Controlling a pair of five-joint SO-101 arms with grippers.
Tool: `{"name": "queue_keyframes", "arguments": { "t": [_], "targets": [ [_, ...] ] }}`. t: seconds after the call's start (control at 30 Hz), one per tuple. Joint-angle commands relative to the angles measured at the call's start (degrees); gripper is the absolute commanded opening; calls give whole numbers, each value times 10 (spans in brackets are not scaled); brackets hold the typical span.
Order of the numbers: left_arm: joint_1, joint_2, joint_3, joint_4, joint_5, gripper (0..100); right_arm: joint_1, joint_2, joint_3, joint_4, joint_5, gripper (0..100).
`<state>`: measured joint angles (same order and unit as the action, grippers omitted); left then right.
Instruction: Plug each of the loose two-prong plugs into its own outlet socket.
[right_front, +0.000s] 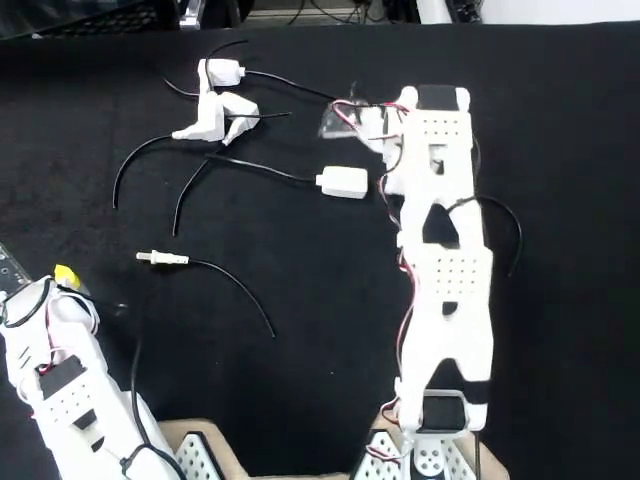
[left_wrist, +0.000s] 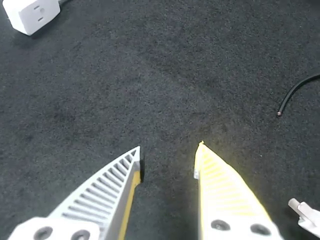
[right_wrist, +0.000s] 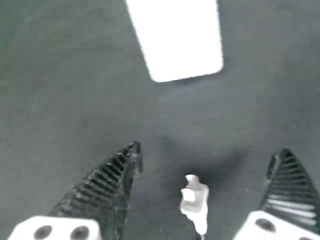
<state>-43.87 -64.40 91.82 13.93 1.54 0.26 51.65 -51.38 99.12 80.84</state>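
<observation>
Black felt table (right_front: 560, 120) bears a slim white plug (right_front: 162, 258) trailing black cord (right_front: 200, 263).

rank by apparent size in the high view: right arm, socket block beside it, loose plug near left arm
1. right arm
2. socket block
3. loose plug
The arm is nearer the camera, yet the order is plain.

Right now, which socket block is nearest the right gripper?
The lone socket block mid-table, close by the right gripper; the far socket and the white cluster beside it lie well farther off.
</observation>
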Motion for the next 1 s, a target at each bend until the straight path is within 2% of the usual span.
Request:
{"name": "queue_keyframes", "arguments": {
  "t": [0.0,0.13,0.27,0.53,0.7,0.87,0.97],
  "targets": [
    [5,-4,-6,-16,-4,181,-11,-115,106,21,75,388],
    [6,-4,-6,-16,-4,181,-36,-203,230,18,138,388],
    [6,-4,-6,-16,-4,181,-72,-214,255,11,144,388],
    [6,-4,-6,-16,-4,181,-123,-155,255,-124,59,388],
    [6,-4,-6,-16,-4,181,-161,-133,254,-135,35,388],
    [6,-4,-5,-16,-4,180,-160,-95,228,-182,-3,387],
    [6,-4,-5,-16,-4,180,-155,-61,198,-182,-7,325]
  ]
}}
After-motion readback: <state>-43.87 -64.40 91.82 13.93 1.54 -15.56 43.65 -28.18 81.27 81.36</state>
